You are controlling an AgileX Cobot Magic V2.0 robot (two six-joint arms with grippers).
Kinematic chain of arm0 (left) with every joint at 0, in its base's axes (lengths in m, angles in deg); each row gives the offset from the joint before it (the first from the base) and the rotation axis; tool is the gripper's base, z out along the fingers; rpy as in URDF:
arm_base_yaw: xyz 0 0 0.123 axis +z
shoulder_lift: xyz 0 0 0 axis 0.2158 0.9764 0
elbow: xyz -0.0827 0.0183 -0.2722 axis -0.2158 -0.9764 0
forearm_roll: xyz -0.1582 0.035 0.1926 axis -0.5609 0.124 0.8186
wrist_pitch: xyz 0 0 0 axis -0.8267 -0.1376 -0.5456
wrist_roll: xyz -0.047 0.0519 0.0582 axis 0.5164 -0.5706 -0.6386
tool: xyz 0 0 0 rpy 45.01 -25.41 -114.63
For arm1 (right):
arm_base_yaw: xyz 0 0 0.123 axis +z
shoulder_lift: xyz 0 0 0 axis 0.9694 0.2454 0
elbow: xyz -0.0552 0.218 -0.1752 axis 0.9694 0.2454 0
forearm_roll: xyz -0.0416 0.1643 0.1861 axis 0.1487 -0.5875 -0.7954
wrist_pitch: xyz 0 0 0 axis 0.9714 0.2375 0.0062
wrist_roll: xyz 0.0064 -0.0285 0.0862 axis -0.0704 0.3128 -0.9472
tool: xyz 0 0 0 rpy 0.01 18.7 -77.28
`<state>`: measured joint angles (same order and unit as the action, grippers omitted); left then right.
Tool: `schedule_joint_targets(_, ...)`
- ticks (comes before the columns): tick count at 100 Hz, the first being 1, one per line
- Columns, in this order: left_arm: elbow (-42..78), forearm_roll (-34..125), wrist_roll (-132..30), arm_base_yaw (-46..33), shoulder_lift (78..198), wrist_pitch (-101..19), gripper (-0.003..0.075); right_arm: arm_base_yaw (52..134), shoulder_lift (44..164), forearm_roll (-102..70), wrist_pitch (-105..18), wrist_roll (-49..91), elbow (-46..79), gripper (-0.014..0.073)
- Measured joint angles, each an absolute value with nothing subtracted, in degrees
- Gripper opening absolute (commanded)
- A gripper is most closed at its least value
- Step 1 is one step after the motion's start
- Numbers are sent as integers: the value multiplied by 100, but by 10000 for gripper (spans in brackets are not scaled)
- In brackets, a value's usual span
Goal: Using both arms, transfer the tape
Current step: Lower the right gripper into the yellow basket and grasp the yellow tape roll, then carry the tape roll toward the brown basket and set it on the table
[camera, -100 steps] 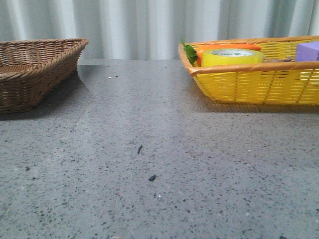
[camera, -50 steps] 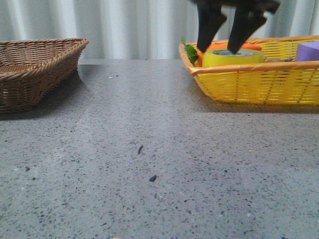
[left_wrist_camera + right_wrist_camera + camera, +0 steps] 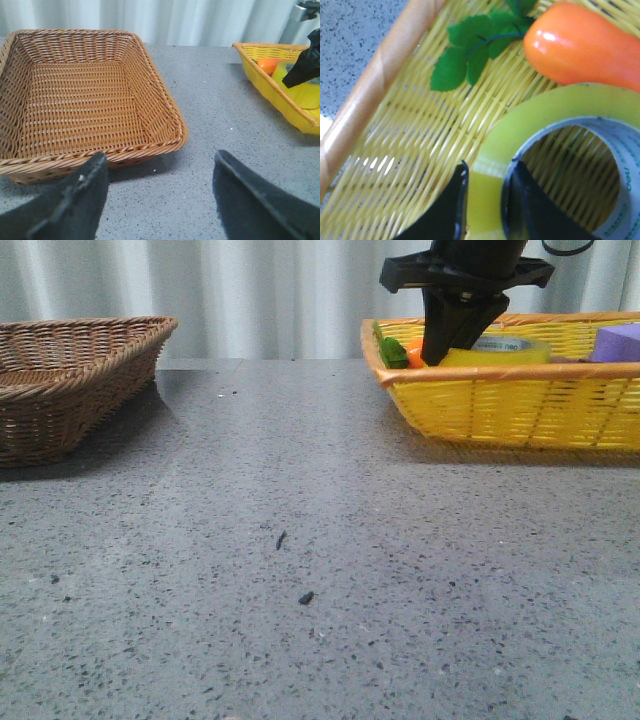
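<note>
The yellow tape roll (image 3: 497,349) lies in the yellow wicker basket (image 3: 520,410) at the back right, next to an orange carrot (image 3: 413,354). My right gripper (image 3: 448,348) reaches down into the basket and is shut on the tape's wall. In the right wrist view one finger is outside the roll and one inside the white core (image 3: 487,200), with the tape (image 3: 555,107) and the carrot (image 3: 580,42) close by. My left gripper (image 3: 159,167) is open and empty above the table, near the brown basket (image 3: 75,100). The tape also shows in the left wrist view (image 3: 306,95).
An empty brown wicker basket (image 3: 70,380) stands at the back left. A purple block (image 3: 618,342) lies in the yellow basket at the right. Green leaves (image 3: 475,45) lie beside the carrot. Grey speckled table (image 3: 300,560) spans between the baskets.
My right gripper came down from above into the yellow basket and closed on the tape's wall; the roll has shifted slightly right. A second ago the gripper was just above the tape.
</note>
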<state>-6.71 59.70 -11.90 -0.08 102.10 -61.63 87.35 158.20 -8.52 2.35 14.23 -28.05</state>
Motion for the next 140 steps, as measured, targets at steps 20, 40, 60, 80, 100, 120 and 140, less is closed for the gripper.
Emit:
schedule_joint_targets(20,-671,5970,-1190,-8,10210,-6163,419,8808,15205,-780,21,1423,-2792,-48)
schedule_joint_targets(40,-671,5939,-1190,-8,10210,-6163,419,9380,14295,-736,-168,1411,-3364,-49)
schedule_joint_targets(60,-671,5874,-1190,-8,10210,-6163,419,10477,14227,-798,-353,1411,-3774,-49)
schedule_joint_targets(80,-671,5747,-1190,-8,10210,-6163,419,11078,15207,-916,-185,1321,-3774,-46)
schedule_joint_targets(100,-671,5725,-1190,-8,10210,-6163,419,11081,16174,-680,45,909,-3741,8)
schedule_joint_targets(120,-671,5563,-1190,-8,10210,-6163,419,11070,16355,-694,213,863,-3732,458)
schedule_joint_targets(140,-671,5231,-1295,-8,10261,-6163,419,11070,15757,-729,491,838,-3732,328)
